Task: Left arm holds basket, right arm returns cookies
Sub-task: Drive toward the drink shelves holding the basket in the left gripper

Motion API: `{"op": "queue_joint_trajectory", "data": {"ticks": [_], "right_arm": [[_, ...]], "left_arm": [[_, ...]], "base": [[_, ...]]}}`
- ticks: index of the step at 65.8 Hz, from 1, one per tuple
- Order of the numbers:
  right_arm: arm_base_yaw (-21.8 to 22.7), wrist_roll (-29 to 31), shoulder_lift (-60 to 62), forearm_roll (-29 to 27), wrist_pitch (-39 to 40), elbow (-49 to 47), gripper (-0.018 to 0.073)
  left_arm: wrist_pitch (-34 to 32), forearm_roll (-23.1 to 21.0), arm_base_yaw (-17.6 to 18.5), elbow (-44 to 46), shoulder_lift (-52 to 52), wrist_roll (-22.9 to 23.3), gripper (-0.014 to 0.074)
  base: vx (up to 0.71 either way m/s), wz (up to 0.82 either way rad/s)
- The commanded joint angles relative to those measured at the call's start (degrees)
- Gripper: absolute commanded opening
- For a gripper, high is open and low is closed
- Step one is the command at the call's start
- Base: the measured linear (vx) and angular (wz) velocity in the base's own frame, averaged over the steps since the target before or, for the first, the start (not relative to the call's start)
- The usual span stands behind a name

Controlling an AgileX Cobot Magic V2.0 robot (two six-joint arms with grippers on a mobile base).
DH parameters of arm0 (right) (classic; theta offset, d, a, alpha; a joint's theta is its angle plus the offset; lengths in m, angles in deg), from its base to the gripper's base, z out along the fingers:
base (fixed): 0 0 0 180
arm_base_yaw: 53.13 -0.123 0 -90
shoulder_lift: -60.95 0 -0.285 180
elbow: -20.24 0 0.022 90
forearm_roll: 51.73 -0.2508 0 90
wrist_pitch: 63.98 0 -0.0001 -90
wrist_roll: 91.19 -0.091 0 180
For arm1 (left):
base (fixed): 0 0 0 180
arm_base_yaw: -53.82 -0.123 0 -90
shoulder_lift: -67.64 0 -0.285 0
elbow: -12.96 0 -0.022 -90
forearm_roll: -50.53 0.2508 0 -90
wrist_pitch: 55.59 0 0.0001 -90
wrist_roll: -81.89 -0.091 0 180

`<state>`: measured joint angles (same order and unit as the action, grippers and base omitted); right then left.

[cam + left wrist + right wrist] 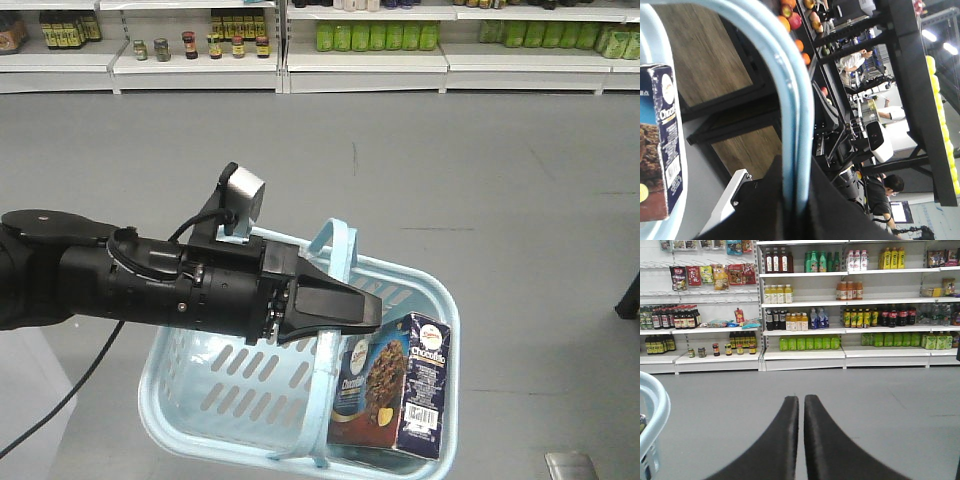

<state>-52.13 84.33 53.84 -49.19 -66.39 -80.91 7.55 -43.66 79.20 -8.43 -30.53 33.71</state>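
My left gripper is shut on the pale blue loop handles of the light blue basket and holds it above the grey floor. In the left wrist view the two handles run together between the black jaws of the left gripper. The navy Chocochips cookies box stands inside the basket at its right end, and also shows in the left wrist view. My right gripper is shut and empty, pointing at the shelves. The basket's rim shows at its far left.
Store shelves with bottles and jars line the far side, across open grey floor. The right wrist view faces the same kind of shelving. A dark object sits at the right edge.
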Motion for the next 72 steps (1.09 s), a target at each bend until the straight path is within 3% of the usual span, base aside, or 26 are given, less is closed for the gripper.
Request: {"op": "queue_joint_trajectory", "data": {"ticks": [1,72], "right_arm": [[0.2,-0.1,0.5,0.3,4.2,1.0,-0.0006],[0.2,-0.1,0.5,0.3,4.2,1.0,-0.0006]], "left_arm": [[3.4,-7.8,0.3,1.9,2.8,-1.0,-0.0006],[3.5,-7.8,0.3,1.9,2.8,-1.0,-0.0006]], "base": [[0.49,0.05],[0.52,0.02]]}}
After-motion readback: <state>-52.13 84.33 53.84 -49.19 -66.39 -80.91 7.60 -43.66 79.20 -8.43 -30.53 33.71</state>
